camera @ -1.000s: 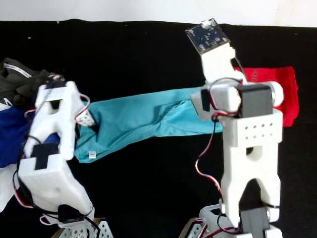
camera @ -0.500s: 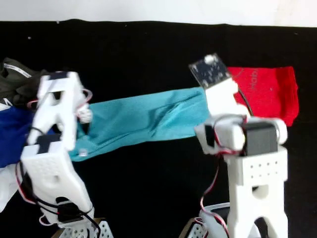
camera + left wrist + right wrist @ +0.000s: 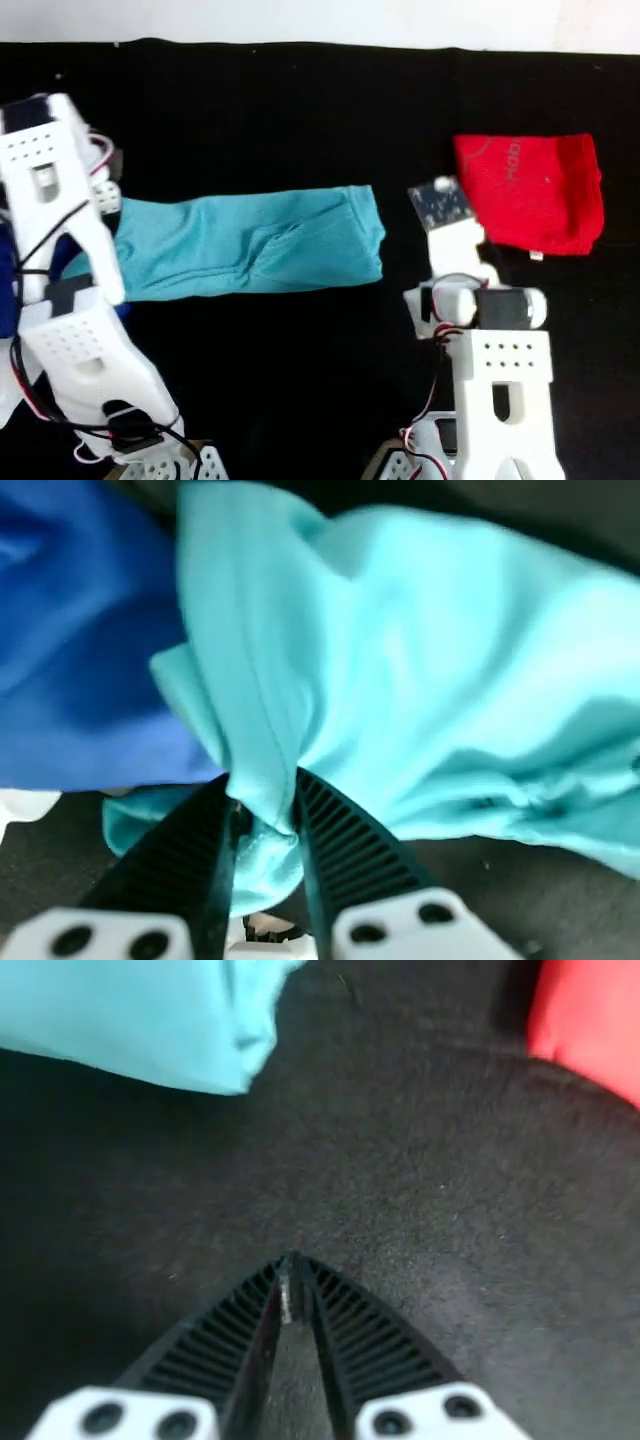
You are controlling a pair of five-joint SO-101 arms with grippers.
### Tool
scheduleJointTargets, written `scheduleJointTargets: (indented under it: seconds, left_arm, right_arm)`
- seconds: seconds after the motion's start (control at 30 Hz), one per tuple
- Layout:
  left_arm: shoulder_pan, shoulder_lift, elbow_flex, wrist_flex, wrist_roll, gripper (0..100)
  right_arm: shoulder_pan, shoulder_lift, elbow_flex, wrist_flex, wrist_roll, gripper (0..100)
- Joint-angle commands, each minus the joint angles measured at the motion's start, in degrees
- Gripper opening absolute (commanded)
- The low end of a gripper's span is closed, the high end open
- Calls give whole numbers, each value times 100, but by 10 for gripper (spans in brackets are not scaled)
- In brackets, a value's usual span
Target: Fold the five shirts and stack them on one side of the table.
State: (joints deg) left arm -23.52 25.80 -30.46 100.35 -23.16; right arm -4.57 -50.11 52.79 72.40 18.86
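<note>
- A black cloth (image 3: 300, 100) covers the whole table, with a strip of pale wall (image 3: 300, 20) behind it.
- A long teal cotton shirt (image 3: 250, 245) lies flat across the middle of the cloth as a band. It looks folded lengthwise, with one end toward the centre and the other at the left arm.
- The left gripper (image 3: 262, 820) is pinched tight on a bunched edge at the shirt's left end, just beside a rumpled deep-blue fabric shirt (image 3: 80, 630).
- The right gripper (image 3: 290, 1295) has its jaws pressed together on nothing. It sits over bare cloth between the teal shirt's free end and a neatly folded red shirt (image 3: 530, 195), which lies apart on the right-hand side.
- To my eye the teal shirt is mid-fold: the long fold is done and the crosswise fold is not yet.
- Next, I'd say, one end has to be carried over onto the other. The right gripper would need to open and take the free end, or pin it down, while the left brings its end across squarely.
- After that the packet belongs on the red shirt, and the blue one waits its turn.
</note>
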Motion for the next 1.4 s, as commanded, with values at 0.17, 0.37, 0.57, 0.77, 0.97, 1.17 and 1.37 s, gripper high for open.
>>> scheduleJointTargets:
  seconds: [0.17,0.37,0.57,0.77,0.97,1.17,1.37]
  left_arm:
    - [2510,-2211,1024,88,132,8]
    - [3987,-2097,716,-79,651,8]
    - [4435,-989,101,-730,651,8]
    - [4523,462,-1393,-1011,651,8]
    - [4857,1815,-2826,-1002,651,8]
    - [4910,2607,-3855,-782,659,37]
    - [4690,2624,-4743,62,659,210]
  right_arm:
    - [409,-119,1815,-1745,-26,5]
    - [418,-224,2642,-2413,-53,5]
    - [418,-374,3398,-3363,-62,5]
    - [418,-374,3609,-3565,-448,5]
    - [418,-374,3618,-3644,-501,5]
    - [418,-374,3618,-3653,-501,5]
    - [418,-374,3618,-3653,-492,5]
